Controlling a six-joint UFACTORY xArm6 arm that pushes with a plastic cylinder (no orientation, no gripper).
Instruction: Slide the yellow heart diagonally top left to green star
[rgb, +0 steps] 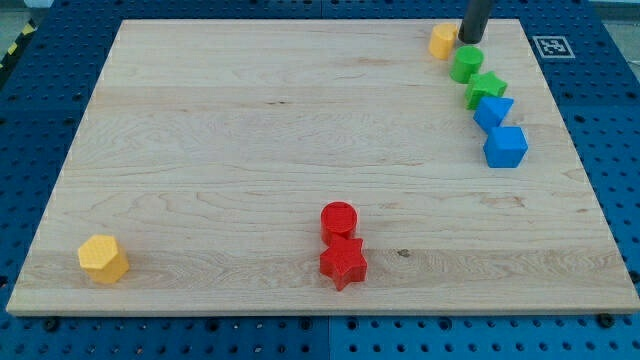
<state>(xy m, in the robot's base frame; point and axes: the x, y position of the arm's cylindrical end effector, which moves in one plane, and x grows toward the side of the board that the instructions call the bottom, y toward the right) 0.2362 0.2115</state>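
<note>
Yellow heart (441, 41): sits near the table's top edge towards the view's right; its outline is small and blunt from here, so I take it for the heart by its place beside the tip rather than by a clear shape.
Green star (486, 88): lies below and to the right of the yellow heart, second in a slanting row of four blocks.
My tip (470, 39): just beside the heart on its right, touching it or nearly so — the view does not settle which.
Jaws: none on this arm; it ends in a plain rod, so nothing is clenched or released, and it can only push.
Row on the right: green cylinder (466, 64) at the top, touching the star; blue triangular block (493, 110) and blue cube (505, 146) follow below.
Progress: by my judgement the job is close to done — the heart already stands up and to the left of the star, though the green cylinder sits between them.
Left to do: at most a small nudge to tidy the diagonal.
Elsewhere: yellow hexagon (103, 258) at bottom left; red cylinder (339, 219) touching red star (343, 263) at bottom centre.
Table (250, 150): pale wood.
</note>
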